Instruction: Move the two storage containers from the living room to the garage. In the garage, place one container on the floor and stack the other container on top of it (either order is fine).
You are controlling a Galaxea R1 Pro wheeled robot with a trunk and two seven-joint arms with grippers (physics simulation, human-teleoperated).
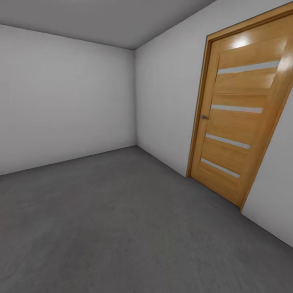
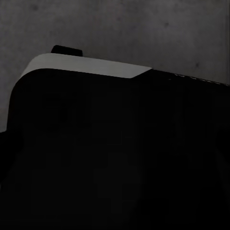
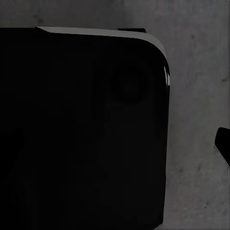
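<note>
Gripper state cannot be told: both wrist views are blocked by a dark robot body [image 2: 115,158], with speckled grey floor [image 3: 201,96] behind. Ahead, bare white walls [image 1: 61,93] and a closed wooden door [image 1: 238,118] are seen. No containers are seen here. Risk: the base clipping the door wall if it is turned tight.

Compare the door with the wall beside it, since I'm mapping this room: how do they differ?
The door is honey-brown wood; the wall is plain white-grey. The door carries four pale horizontal strips and a small handle at its left edge; the wall is bare. The door sits inside a wooden frame; the wall runs unbroken to the corner. Both stand upright and meet the dark grey floor.
</note>
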